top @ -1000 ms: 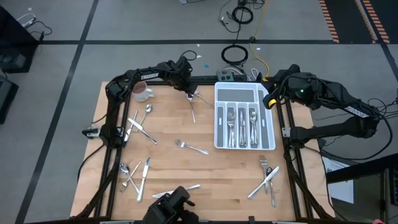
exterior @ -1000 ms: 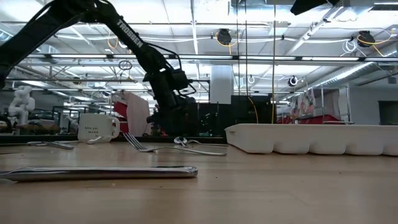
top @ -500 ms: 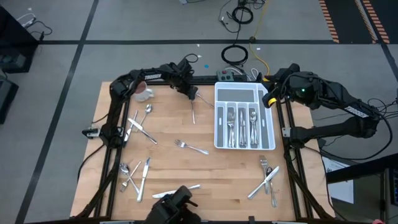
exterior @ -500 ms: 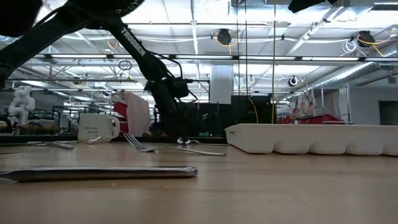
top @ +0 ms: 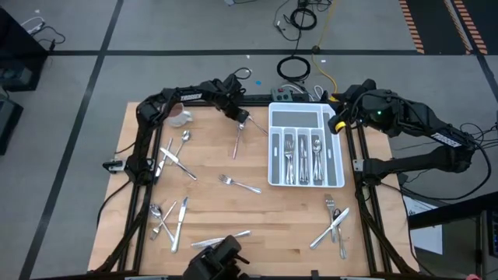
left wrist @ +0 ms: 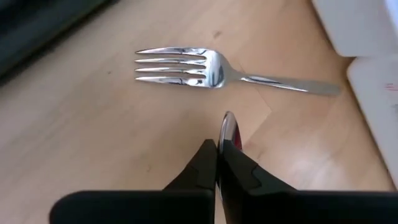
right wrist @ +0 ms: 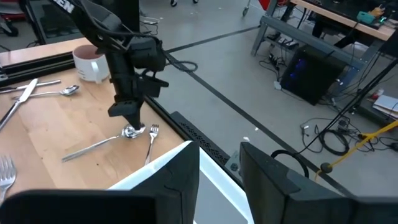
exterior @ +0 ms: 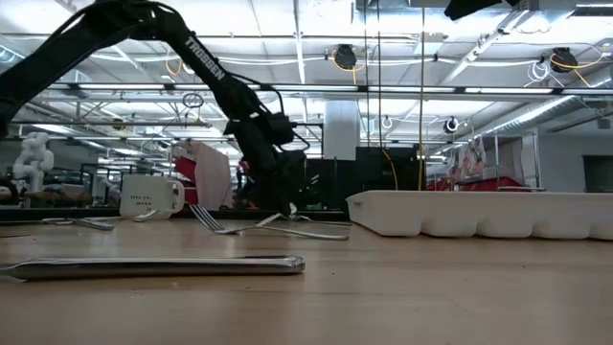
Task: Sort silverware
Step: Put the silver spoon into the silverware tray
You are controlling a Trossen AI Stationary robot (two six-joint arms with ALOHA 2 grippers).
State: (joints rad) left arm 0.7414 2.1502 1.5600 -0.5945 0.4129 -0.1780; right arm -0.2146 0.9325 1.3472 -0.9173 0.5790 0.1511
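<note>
Left gripper [top: 243, 118], seen from above, clenched the bowl end of a spoon [top: 237, 138] just left of the white tray [top: 305, 117]; the right gripper [top: 340, 124] waited at the tray's far side, fingers apart. At table height, the spoon [exterior: 261, 222] hung tilted from the claw [exterior: 290, 205]. Its wrist camera showed a fork [left wrist: 205, 67] lying just ahead of the shut fingers [left wrist: 200, 168].

worktop [top: 257, 218]: pale wood | silverware [top: 240, 185]: shiny silver | tray [top: 305, 116]: white | mug [top: 180, 117]: white with pink inside | arms [top: 405, 117]: black
</note>
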